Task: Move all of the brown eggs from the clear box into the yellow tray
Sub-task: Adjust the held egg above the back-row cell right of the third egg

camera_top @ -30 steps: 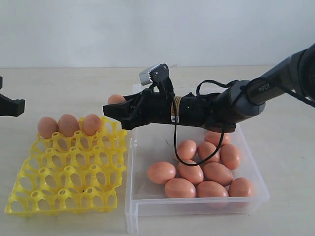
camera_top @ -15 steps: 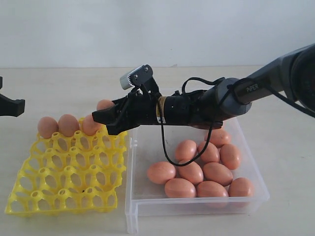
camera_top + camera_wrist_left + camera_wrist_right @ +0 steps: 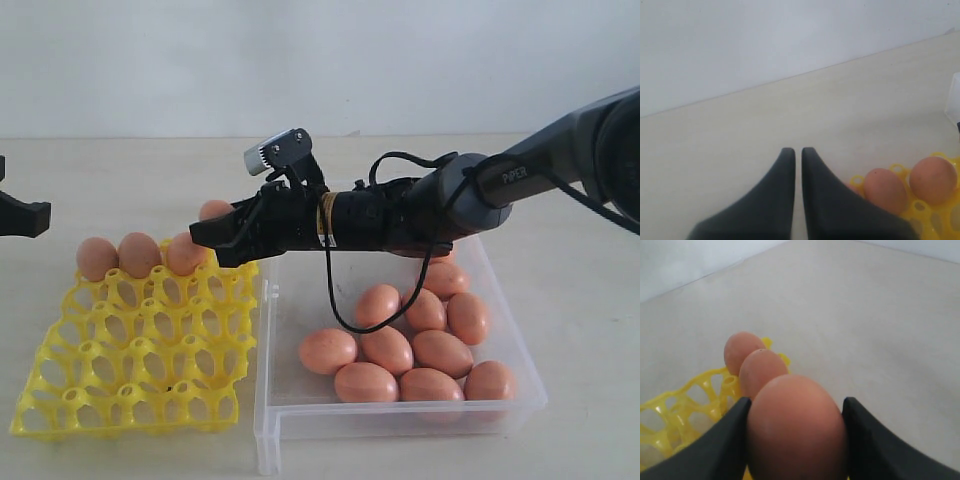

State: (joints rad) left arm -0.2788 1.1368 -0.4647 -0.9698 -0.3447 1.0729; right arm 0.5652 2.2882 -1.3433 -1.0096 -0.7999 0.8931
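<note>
gripping one smooth, matte orange-brown egg (image 3: pixel 213 210) by its sides, the right end effector (image 3: pixel 210 228) has its two black fingers set wide apart, with the oval shell filling the gap between them and touching both inner faces. this held egg hangs above the far right corner of the yellow tray (image 3: pixel 130 408), close beside the nearest of the seated eggs. the only writing that can be read is "piper" in white lettering (image 3: pixel 515 173) on the dark grey forearm of the right arm.

the yellow tray is glossy plastic, a square grid of open cups with raised pegs. three brown eggs (image 3: pixel 139 254) sit side by side in its back row, and the other cups are bare. the clear box (image 3: pixel 400 420) stands just right of the tray, their edges nearly touching. it is shallow, transparent and low-walled, and about ten more eggs (image 3: pixel 387 349) lie loosely bunched on its floor, mostly toward its right half, some touching one another.

a thin black cable (image 3: pixel 330 300) loops down from the right arm over the box, and a small silver wrist camera (image 3: pixel 280 155) sits on top near the fingers. the left end effector (image 3: pixel 797 151) is off at the tray's left, apart from it, its two dark tapered fingers brought together with only a hairline slit between them and nothing held. everything rests on a pale, matte table (image 3: pixel 100 170) before a plain white wall (image 3: pixel 300 60).
</note>
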